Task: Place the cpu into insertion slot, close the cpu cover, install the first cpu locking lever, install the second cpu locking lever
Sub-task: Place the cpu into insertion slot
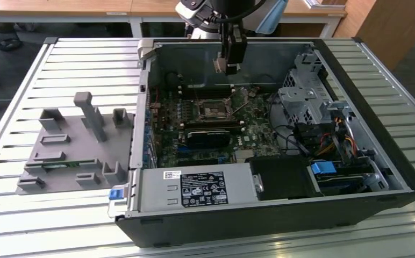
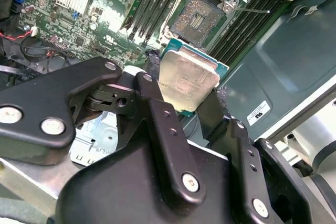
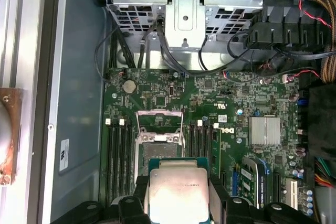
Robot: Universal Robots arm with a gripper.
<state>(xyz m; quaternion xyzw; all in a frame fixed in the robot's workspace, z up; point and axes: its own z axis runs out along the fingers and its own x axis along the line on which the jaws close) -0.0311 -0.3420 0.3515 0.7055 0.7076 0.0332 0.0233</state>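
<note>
Gripper clamped on cpu, hovering above insertion slot, not touching.

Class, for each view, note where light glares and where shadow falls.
Exterior view: glare whitens the slatted table along its near edge; the computer case interior is darker. Second wrist view: the cpu face shines pale. First wrist view: the motherboard is evenly lit.

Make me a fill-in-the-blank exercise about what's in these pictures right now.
The gripper is ____ on the cpu.
The insertion slot is ____: no chip sits in it.
The cpu cover stands ____, leaving the slot uncovered.
Missing words: shut; empty; open.
</note>
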